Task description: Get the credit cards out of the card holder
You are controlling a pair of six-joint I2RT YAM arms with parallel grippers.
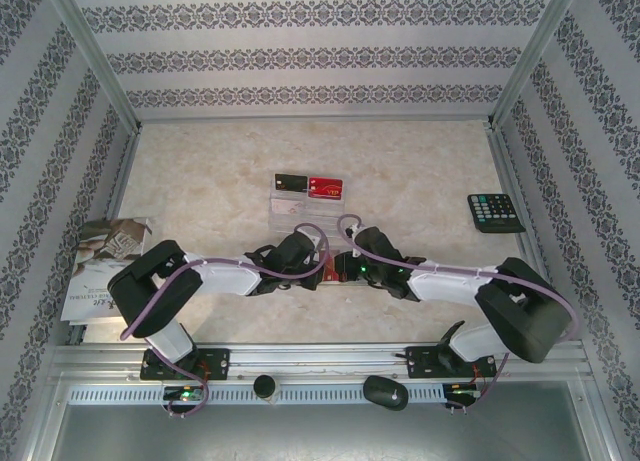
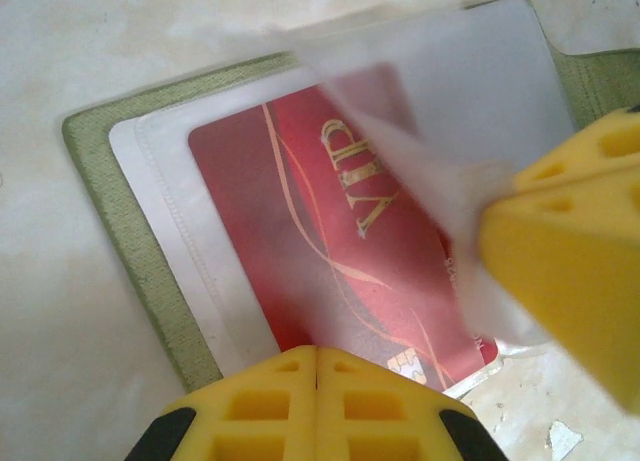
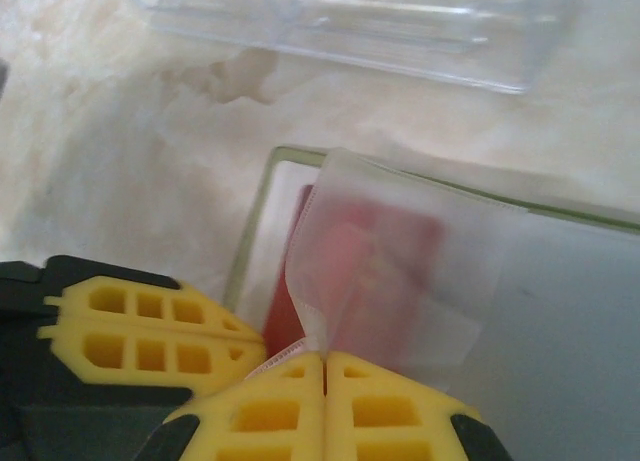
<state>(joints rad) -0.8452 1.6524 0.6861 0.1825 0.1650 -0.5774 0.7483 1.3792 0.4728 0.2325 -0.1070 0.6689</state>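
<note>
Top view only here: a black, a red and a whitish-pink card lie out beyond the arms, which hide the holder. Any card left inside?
Observer: Yes, a red card lettered VIP lies inside the open holder.
Operator: What is being gripped?
Observer: The right gripper is shut on a translucent sleeve flap, lifted above that card.
Operator: And the left one?
Observer: The left gripper is shut at the holder's edge; whether it pinches anything, I cannot tell.

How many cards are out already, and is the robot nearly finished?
Three are out: a black card, a red card and a whitish-pink card lie in a clear tray on the table. Right now the right jaws pinch a clear sleeve up. A second red card is still inside the wallet, so that's left.
</note>
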